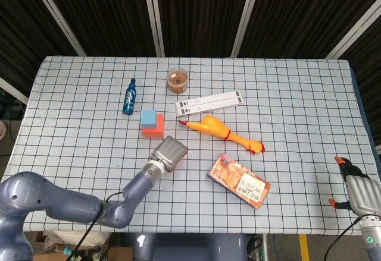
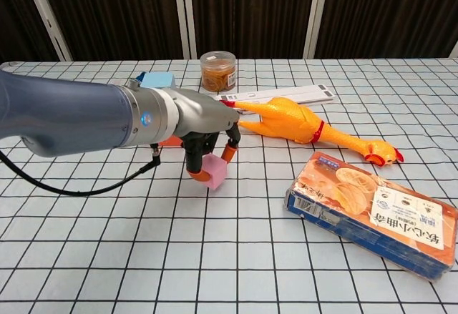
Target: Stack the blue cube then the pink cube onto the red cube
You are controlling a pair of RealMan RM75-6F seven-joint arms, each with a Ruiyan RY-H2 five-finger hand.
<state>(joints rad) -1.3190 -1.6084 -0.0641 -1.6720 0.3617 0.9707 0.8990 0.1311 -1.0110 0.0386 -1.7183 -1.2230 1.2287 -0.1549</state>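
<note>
Now | your left hand [image 2: 204, 131] pinched the pink cube [image 2: 214, 172] in its fingertips, clear of the table | blue cube [image 1: 148, 118] atop red cube [image 1: 156, 129] lay up-left, near | right hand [image 1: 359, 191] far off, holding nothing.

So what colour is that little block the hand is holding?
Pink cube, clearest in the chest view.

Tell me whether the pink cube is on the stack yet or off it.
Off it. The left hand holds the pink cube just above the table, in front of the blue cube, which already sits on the red cube.
</note>
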